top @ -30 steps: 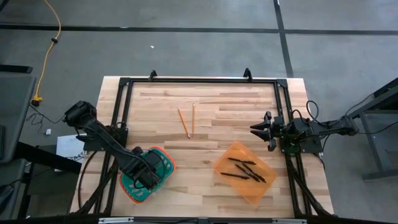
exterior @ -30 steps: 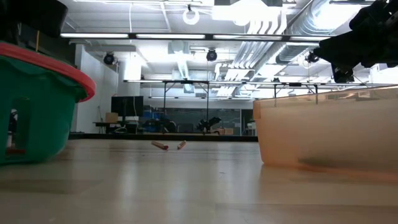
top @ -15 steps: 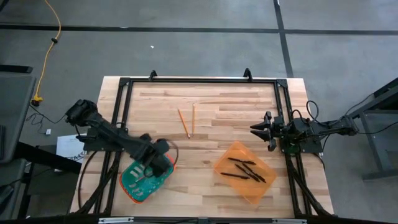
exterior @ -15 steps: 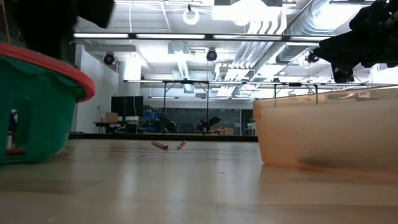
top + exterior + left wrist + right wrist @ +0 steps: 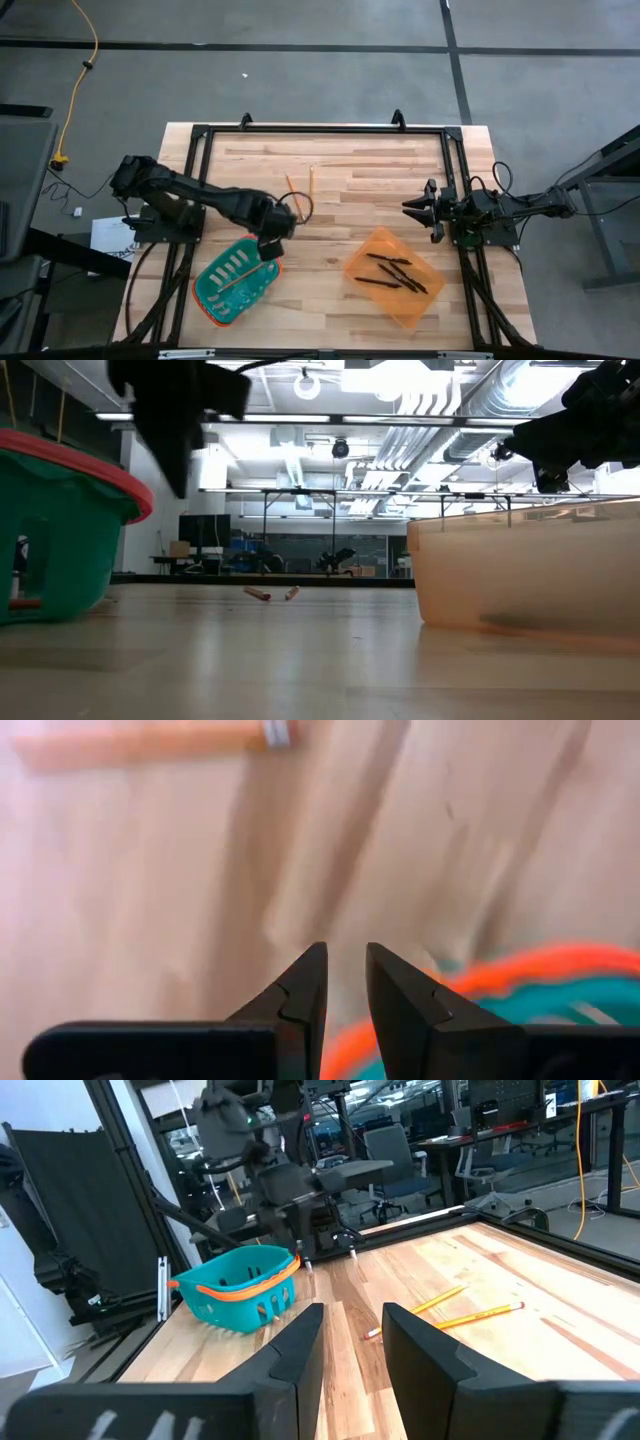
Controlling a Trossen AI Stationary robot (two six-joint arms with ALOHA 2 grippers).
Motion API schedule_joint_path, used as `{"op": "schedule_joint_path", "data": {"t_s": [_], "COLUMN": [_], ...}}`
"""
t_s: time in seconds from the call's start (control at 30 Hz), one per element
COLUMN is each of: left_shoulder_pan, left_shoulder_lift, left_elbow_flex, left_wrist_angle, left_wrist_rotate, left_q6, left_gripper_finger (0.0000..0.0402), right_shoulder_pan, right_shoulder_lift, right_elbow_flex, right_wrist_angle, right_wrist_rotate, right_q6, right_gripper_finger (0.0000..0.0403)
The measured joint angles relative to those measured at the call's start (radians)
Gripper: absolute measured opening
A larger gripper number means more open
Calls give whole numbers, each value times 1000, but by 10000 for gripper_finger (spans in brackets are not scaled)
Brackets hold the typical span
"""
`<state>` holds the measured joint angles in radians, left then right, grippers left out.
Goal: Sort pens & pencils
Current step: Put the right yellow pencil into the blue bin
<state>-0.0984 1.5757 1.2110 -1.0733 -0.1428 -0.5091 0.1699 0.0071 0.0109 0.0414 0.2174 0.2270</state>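
So, starting on the left: the teal basket point(image 5: 237, 283) with the orange rim sits near the front-left of the table point(image 5: 340, 160), and one pencil point(image 5: 233, 287) is lying inside it. The left gripper point(image 5: 272, 244) hangs just above the basket's far rim, over bare wood. Its fingers point(image 5: 300, 995) are nearly together with just a thin gap showing, and nothing's pinched between them or touching them.

Moving toward the middle, two more pencils point(image 5: 303, 195) lie loose on the table, close together and angled toward each other at the near ends.

Further right there's the orange bin point(image 5: 394, 278) with the four black pens point(image 5: 390, 272) lying inside it. Then the right gripper point(image 5: 418, 209) is parked by the table's right edge, fingers point(image 5: 290, 1355) slightly spread, holding nothing.
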Motion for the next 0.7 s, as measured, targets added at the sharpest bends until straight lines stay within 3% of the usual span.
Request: {"op": "schedule_joint_path", "data": {"t_s": [0.17,0.27,0.47,0.7], "left_shoulder_pan": [22,27,106,189], "left_shoulder_lift": [30,72,176,256], "left_elbow_flex": [-2,-2,-1,-1], "left_wrist_angle": [176,307,426,370], "left_wrist_rotate": [-148,-213,-46,-9], "left_q6": [262,256,157,138], "left_gripper_finger": [60,60,60,60], "right_shoulder_pan": [0,0,0,0], "right_shoulder_lift": [0,0,7,7], "right_elbow_flex": [0,0,0,0], "right_wrist_angle": [0,0,0,0], "right_wrist_rotate": [0,0,0,0], "right_q6": [0,0,0,0], "right_gripper_finger": [96,96,96,96]}}
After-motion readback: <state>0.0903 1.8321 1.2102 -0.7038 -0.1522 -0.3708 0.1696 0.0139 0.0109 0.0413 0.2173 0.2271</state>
